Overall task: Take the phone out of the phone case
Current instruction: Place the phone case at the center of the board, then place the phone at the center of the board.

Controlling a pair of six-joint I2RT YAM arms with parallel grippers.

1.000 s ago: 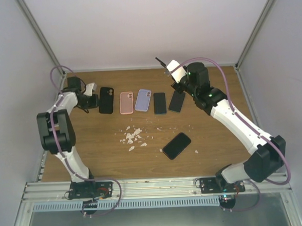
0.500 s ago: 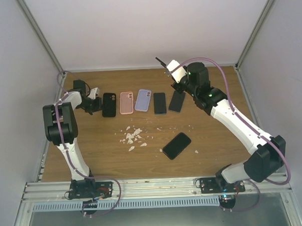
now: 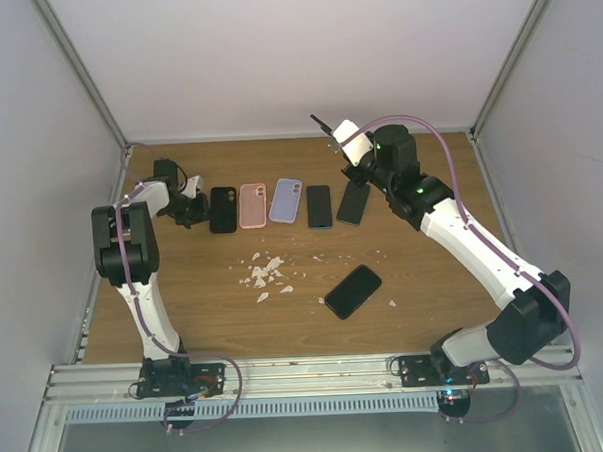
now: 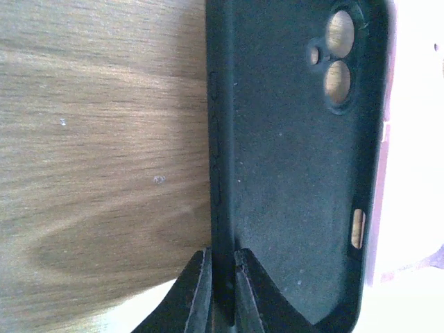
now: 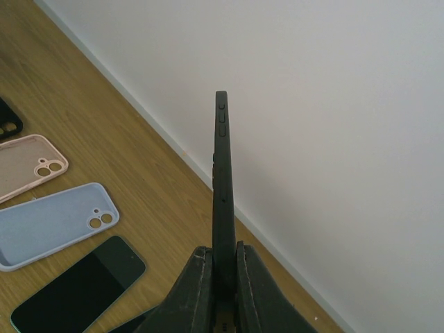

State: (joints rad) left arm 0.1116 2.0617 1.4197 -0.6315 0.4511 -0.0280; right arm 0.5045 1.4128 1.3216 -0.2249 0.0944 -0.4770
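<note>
At the far left of the table (image 3: 434,280) we see the left gripper (image 4: 222,260) down low, its jaws pinched together on one long side wall of the black case (image 4: 298,173). That case lies flat with its hollow side up. Bare wood shows through its camera openings, so nothing is in it.

To its right, along the far part of the table, runs a row. First comes a pink case (image 3: 253,205) just beside the black one, then a pale blue case (image 3: 286,200), both hollow side up. After them lie a phone with a teal edge (image 3: 320,206) and a dark phone (image 3: 353,201), which sits partly under the right arm.

The right gripper (image 5: 223,257) is raised above the far right of that row, near the back wall. Its jaws are clamped on the lower end of a thin black handset (image 5: 220,173), which stands on edge and points up, side buttons showing. We cannot tell whether this handset is bare or wears a slim cover.

Nearer to us, around the middle of the table, another black phone (image 3: 352,291) lies face up at a slant, well apart from both grippers. A scatter of white crumbs (image 3: 266,272) sits just left of it.
</note>
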